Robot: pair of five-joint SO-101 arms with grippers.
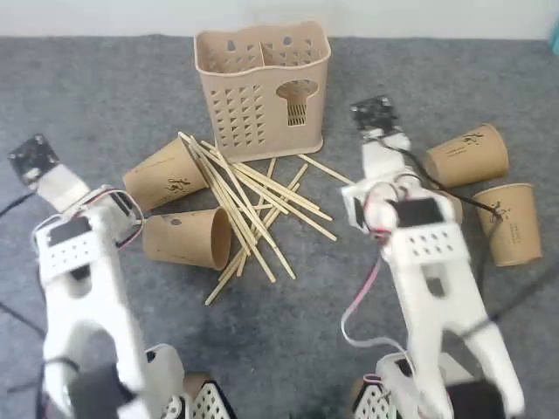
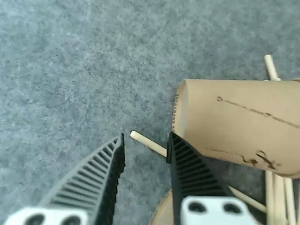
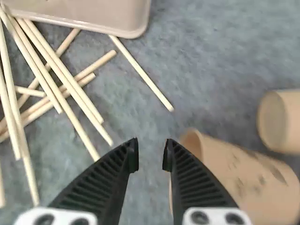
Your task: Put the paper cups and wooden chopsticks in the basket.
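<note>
- Paper cups lie tipped on their sides on the worktop [image 1: 105, 96]. The far left cup [image 1: 164, 177] and near left cup [image 1: 186, 237] are left of the middle. The far right cup [image 1: 469, 155] and near right cup [image 1: 511, 223] are close to the right edge.
- The wooden chopsticks [image 1: 249, 201] are strewn in a loose fan about the middle, some crossing others. Their spread runs from the left pair of cups toward my right arm [image 1: 428, 253].
- The basket [image 1: 262, 87] stands upright near the far edge, about midway along it, just beyond the sticks. It is split into two compartments.
- Grey felt [image 1: 489, 78] covers the worktop, and a pale wall [image 1: 87, 16] runs past the far edge.
- My left arm [image 1: 83, 262] stands at the near edge, left part, with its wrist just left of the left pair of cups.
- My left claw [image 2: 146, 140] points down at the felt, fingers apart, gripping nothing. A single chopstick [image 2: 140, 139] lies below the gap, and a tipped cup [image 2: 234, 126] is just beside one finger.
- My right arm stands at the near edge, right part, leaning toward the basket's right side.
- My right claw [image 3: 150, 143] points down at bare felt, fingers slightly apart, gripping nothing. A neighbouring cup [image 3: 234, 178] lies just beside one finger; I cannot tell whether they touch.
</note>
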